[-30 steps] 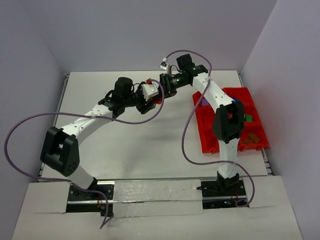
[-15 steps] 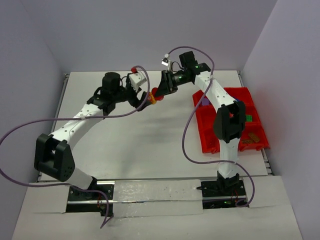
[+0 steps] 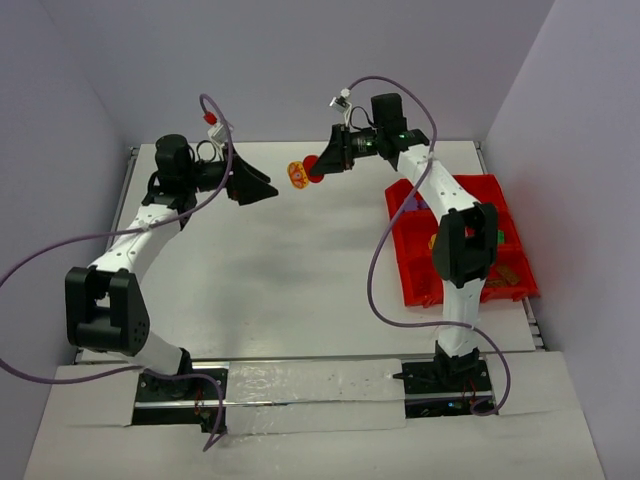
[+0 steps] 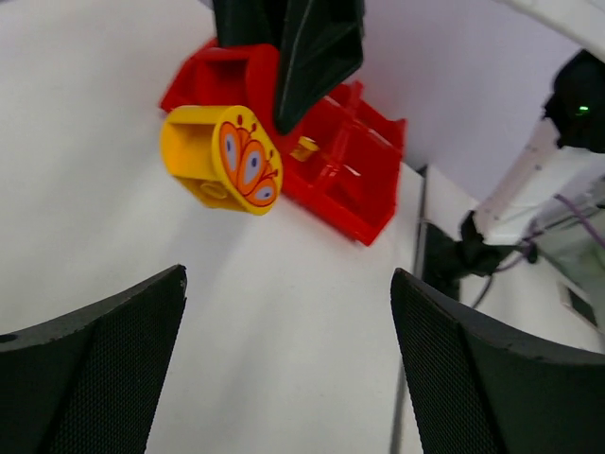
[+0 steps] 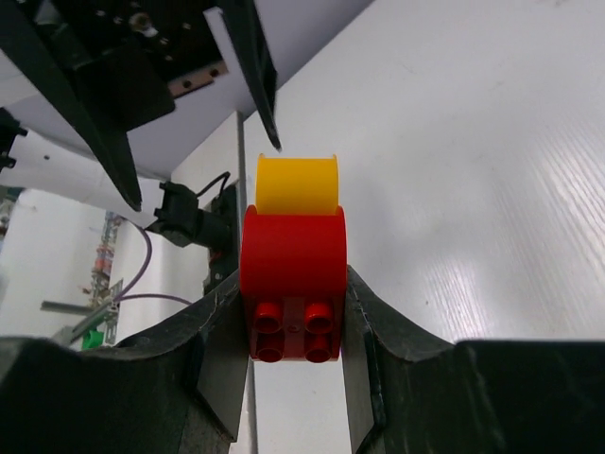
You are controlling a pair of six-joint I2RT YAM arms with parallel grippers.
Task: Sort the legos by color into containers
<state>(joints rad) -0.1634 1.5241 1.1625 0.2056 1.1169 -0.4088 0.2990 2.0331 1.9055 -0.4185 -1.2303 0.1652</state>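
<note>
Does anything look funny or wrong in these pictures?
Yes. The right end effector grips a red lego with a yellow lego stuck on its end. Two colours joined cannot be sorted into one compartment of the red tray. The left end effector is open and empty.

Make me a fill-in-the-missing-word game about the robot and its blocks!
1. The brick squeezed in the right claw is ___.
2. The round piece stuck on it, the one with a painted picture, is ___.
3. The left claw holds nothing and is wide ___.
4. The tray lies on the robot's ___ side.
Missing words: red, yellow, open, right.
</note>
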